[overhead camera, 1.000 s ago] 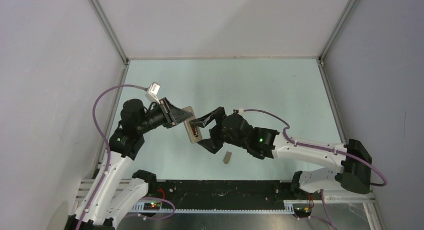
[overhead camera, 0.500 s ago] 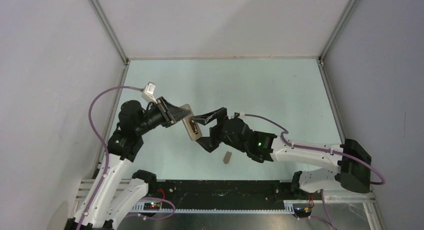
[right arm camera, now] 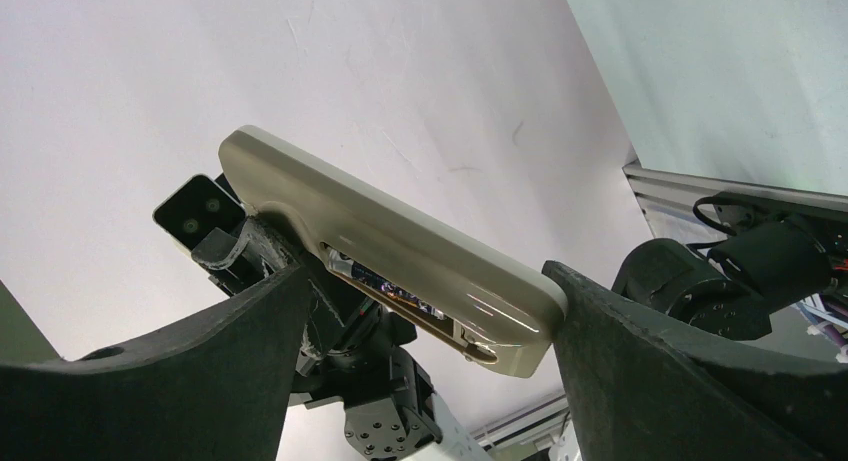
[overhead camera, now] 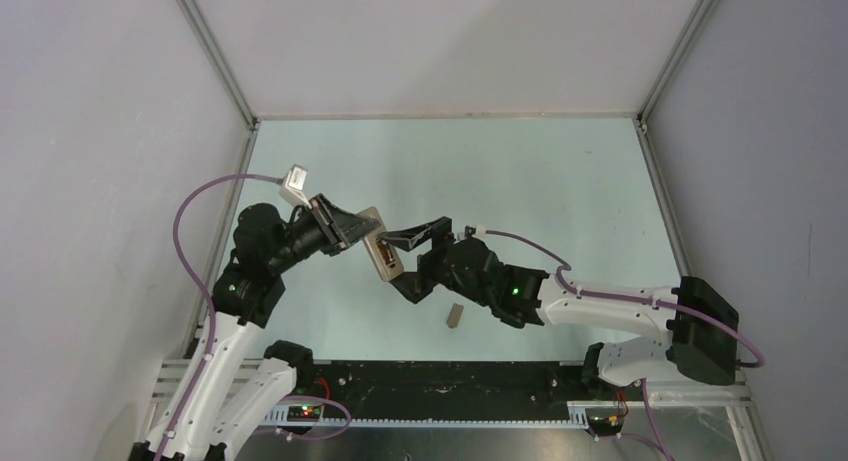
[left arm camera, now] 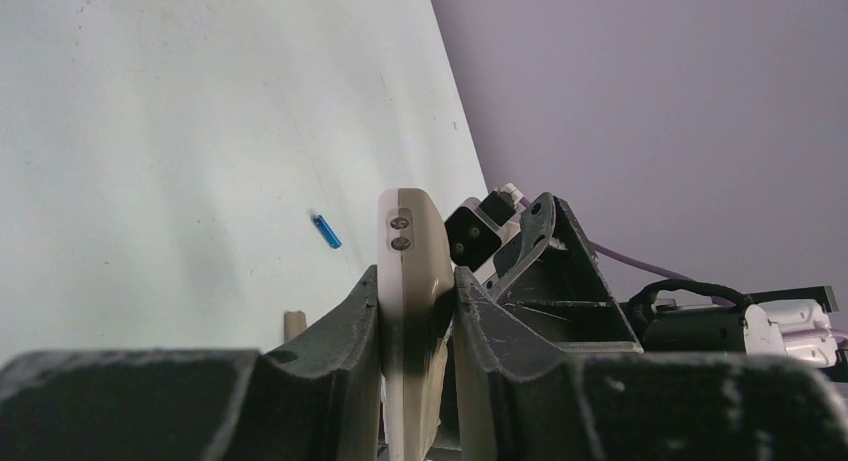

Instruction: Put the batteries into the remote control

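Your table [overhead camera: 560, 181] is a smooth, matt, pale-green sheet boxed in by plain grey walls [overhead camera: 100, 181]. Its far part lies open, while both arms crowd the near left and right.

Your left gripper [overhead camera: 352, 231] is clamped on the flat faces of the remote control [overhead camera: 378, 249] and holds it on edge, off the table. It is a rounded oblong of satin beige-grey plastic, with two small screws near its tip in the left wrist view.

Your right gripper [right arm camera: 420, 281] stands spread wide. Its black fingers [right arm camera: 660, 381] flank the remote's length, one pad just at the rounded end; I cannot tell whether it touches. The battery slot shows dark with glints, its contents unclear.

The small flat beige cover piece [overhead camera: 456, 315] lies just beside your right wrist. The blue battery [left arm camera: 326, 232], a tiny glossy cylinder, lies alone on bare table.

Since a second ago your right gripper has turned slightly and the remote has barely moved. The cover piece has not moved.
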